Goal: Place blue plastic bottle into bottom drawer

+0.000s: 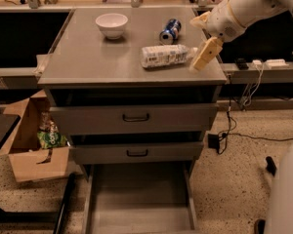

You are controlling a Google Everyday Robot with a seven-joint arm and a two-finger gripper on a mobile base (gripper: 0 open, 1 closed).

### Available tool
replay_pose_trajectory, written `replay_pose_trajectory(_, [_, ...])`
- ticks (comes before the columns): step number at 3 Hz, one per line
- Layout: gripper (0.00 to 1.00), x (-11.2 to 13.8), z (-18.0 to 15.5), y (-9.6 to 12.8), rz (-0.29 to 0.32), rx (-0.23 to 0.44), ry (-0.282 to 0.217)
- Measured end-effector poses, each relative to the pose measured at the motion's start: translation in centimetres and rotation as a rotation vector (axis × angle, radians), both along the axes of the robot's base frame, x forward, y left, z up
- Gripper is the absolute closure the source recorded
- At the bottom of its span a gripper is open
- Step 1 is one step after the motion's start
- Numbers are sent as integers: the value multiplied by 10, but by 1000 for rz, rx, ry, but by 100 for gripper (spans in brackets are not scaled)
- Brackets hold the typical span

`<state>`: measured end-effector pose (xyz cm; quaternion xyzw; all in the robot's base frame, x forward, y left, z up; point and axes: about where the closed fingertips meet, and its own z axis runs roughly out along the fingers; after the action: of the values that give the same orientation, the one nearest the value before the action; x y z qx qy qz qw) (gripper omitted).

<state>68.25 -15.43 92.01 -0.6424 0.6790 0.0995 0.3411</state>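
Observation:
The blue plastic bottle (166, 56), clear with a pale label and white cap, lies on its side on the grey cabinet top (93, 57), cap pointing right. My gripper (201, 38) is open at the top's right edge, just right of the cap. One cream finger (205, 54) hangs beside the cap and the other sits farther back. It holds nothing. The bottom drawer (139, 199) is pulled out below, its flat floor bare.
A white bowl (112, 24) stands and a small blue soda can (170, 30) lies on its side behind the bottle. The two upper drawers (136, 117) are shut. A cardboard box (34, 140) with a green packet sits on the floor at left. Cables (249, 89) hang at right.

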Motion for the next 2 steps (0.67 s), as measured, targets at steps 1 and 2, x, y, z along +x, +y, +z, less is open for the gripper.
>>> replay_pose_trajectory(1, [0, 38, -20, 19, -38, 110, 61])
replay_pose_trajectory(2, [0, 54, -34, 35, -44, 158, 115])
